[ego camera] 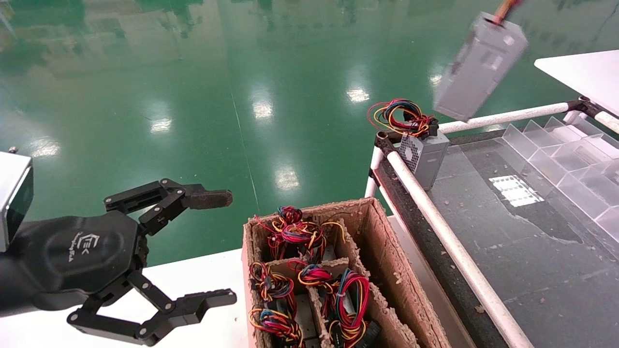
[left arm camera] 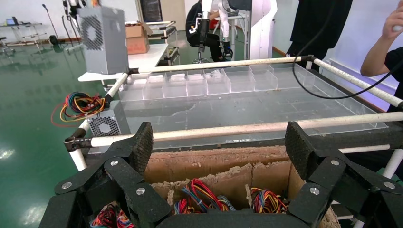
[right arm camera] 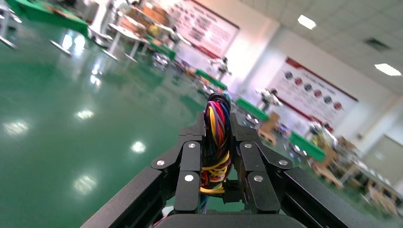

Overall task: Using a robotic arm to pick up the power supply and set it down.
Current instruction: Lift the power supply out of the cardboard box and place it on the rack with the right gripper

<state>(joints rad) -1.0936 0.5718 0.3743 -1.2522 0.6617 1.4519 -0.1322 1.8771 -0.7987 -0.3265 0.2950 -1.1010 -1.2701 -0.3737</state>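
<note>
The power supply is a plain grey metal box hanging tilted in the air above the far corner of the belt table. It also shows in the left wrist view. Its knot of red, yellow and black wires is pinched in my right gripper, which is shut on the bundle; the box itself is hidden in that view. The right gripper is outside the head view. My left gripper hangs open and empty beside the cardboard box, its jaws wide apart.
A torn cardboard box with dividers holds several wired units. A second grey unit with a perforated vent and loose wire loop sits on the belt table's corner. White rail tubes, clear plastic dividers, a white table, a person.
</note>
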